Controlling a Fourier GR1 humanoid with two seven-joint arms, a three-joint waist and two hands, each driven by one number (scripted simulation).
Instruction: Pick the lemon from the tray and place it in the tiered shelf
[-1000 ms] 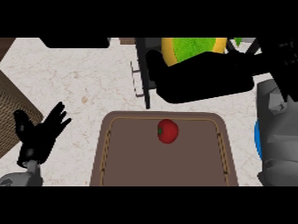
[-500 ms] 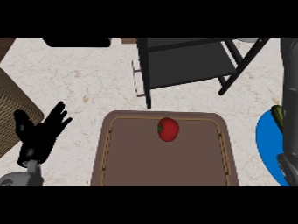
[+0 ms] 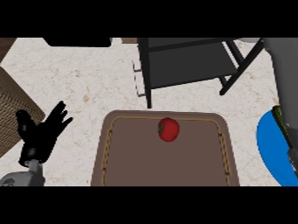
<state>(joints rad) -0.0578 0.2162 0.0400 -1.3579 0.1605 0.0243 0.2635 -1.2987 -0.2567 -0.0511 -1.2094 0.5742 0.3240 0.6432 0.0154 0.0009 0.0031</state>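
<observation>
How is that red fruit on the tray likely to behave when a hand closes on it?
The red fruit looks rounded and smooth, so it may roll on the flat tray if nudged. Its glossy skin could slip between fingers. It looks small, probably light.

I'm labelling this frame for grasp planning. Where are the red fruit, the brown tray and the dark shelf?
red fruit (image 3: 168, 129), head view, middle of its red skin.
brown tray (image 3: 167, 164), head view, bare floor below the fruit.
dark shelf (image 3: 186, 63), head view, its flat grey top board.

A small red round fruit (image 3: 168, 129) lies on the brown tray (image 3: 125, 166), right of the left hand (image 3: 41, 133). The dark tiered shelf (image 3: 186, 65) stands beyond, well apart.
</observation>
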